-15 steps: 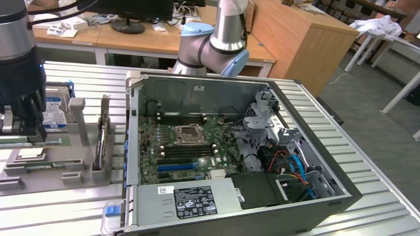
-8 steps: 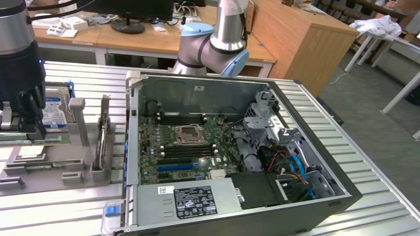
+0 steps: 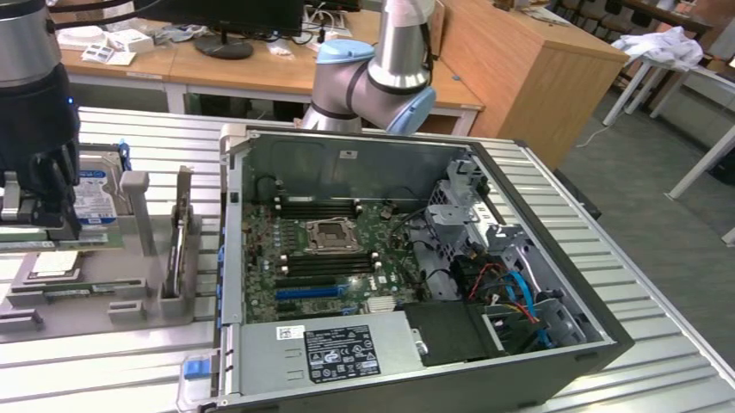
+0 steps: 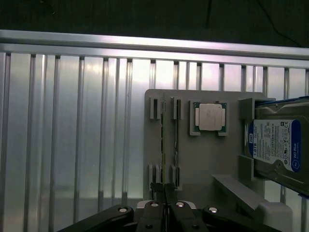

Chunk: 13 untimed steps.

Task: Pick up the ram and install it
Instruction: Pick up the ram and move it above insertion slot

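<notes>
From the exterior view's left: 1 gripper point(image 3: 40, 219), jaws closed together, with a grip on the ram, above 1 grey holder point(image 4: 203, 159). The holder contains 1 edge-on stick point(image 4: 176, 140), plus 1 processor point(image 4: 210, 117) and 1 hard drive point(image 4: 275, 145). Right: 1 open computer case point(image 3: 344, 155) containing 1 motherboard point(image 3: 333, 254).

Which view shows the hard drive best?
The wrist view: the hard drive shows its blue label plainly, cut only by the picture's edge. In the exterior view the arm hides part of the drive.
</notes>
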Each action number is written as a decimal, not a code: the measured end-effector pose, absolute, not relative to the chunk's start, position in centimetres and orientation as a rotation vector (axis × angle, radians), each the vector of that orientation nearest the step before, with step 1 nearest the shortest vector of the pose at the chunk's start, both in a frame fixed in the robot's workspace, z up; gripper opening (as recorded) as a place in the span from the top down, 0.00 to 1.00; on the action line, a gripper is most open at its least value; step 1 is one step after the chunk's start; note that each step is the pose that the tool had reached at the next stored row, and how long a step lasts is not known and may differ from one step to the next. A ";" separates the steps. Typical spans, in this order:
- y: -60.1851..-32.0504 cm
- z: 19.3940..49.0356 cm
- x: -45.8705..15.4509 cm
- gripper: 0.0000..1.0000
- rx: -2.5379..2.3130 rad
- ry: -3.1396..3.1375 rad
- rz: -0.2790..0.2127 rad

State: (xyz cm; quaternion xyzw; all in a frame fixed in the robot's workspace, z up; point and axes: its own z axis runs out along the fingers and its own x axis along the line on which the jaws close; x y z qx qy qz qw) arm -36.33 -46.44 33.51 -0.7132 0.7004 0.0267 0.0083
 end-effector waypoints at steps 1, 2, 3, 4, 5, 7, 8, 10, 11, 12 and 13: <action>-46.4 33.6 -36.3 0.88 -2.229 2.189 0.083; -46.4 33.7 -36.3 0.88 -2.229 2.189 0.084; -46.4 33.7 -36.3 0.88 -2.229 2.189 0.083; -46.4 33.8 -36.3 0.88 -2.229 2.189 0.084; -46.4 33.9 -36.3 0.88 -2.229 2.189 0.084; -46.4 34.1 -36.2 0.88 -2.229 2.189 0.084; -46.4 34.3 -36.2 0.88 -2.229 2.189 0.084; -46.4 34.6 -36.1 0.88 -2.229 2.189 0.085; -46.4 34.7 -36.1 0.88 -2.229 2.189 0.085; -46.4 34.8 -36.1 0.88 -2.229 2.189 0.085; -46.4 34.9 -36.1 0.88 -2.229 2.189 0.085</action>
